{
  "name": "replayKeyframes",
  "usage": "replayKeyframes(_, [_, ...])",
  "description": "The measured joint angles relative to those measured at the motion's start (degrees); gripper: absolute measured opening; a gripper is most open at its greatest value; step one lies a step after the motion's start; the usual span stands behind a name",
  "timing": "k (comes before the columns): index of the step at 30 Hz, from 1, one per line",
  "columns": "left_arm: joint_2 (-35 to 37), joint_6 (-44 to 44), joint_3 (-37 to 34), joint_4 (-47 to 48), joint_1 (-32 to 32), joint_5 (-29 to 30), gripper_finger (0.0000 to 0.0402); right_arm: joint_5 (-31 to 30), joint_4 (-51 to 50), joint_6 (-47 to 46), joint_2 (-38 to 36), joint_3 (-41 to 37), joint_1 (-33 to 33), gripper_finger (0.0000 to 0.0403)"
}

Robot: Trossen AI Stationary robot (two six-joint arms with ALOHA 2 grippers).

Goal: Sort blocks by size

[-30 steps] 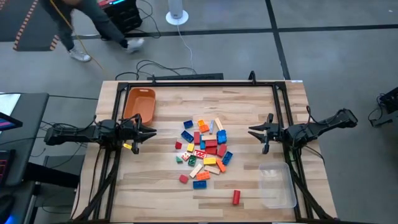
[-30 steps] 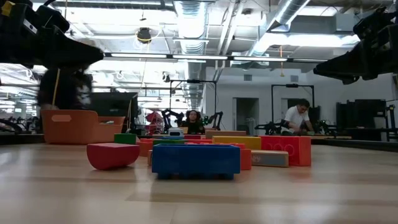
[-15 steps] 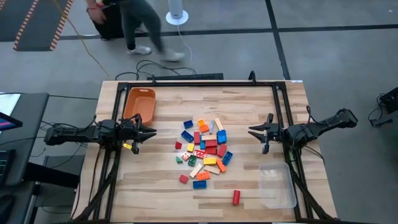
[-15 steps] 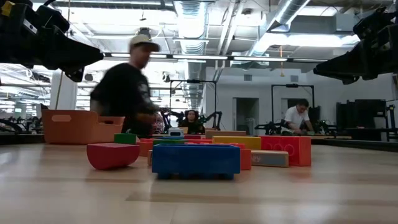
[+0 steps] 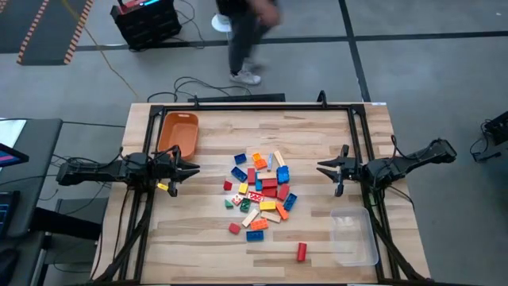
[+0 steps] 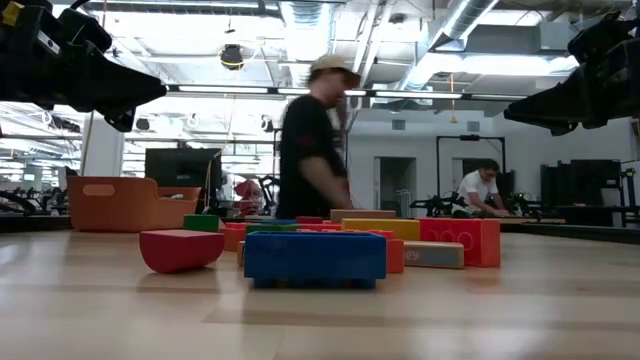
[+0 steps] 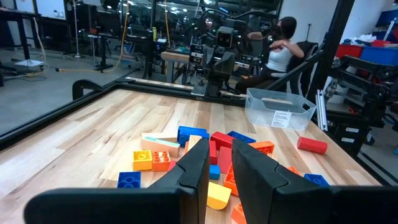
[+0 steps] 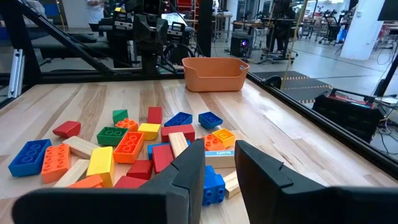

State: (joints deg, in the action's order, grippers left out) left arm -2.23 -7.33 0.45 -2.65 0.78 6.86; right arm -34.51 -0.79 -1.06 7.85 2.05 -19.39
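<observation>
I see the blocks [image 5: 262, 191] heaped midway between my left gripper [image 5: 193, 168] and right gripper [image 5: 321, 168]; both nearly closed, holding nothing.

Honestly a lot gets lost here. From table height, the blue block [image 6: 314, 257] at the front hides most of the blocks [image 5: 260, 193] piled behind it, so only slivers of colour poke out above it. Both arms are chopped off by the top corners in that low view, though you can still see both grippers' fingertips there. The person [image 6: 315, 155] walking past behind the table is just a smear, and in the overhead shot they're cut off by the top edge. The clear tray [image 5: 354, 236] is faint from above, probably because it's see-through. From overhead the tiniest cubes are too small to tell apart.
</observation>
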Motion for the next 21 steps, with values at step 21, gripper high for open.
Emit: replayKeyframes(21, [0.01, 0.24, 0.00, -0.12, -0.04, 0.21, 0.0063, -0.73, 0.29, 0.04, 0.00, 0.00, 0.08, 0.0118])
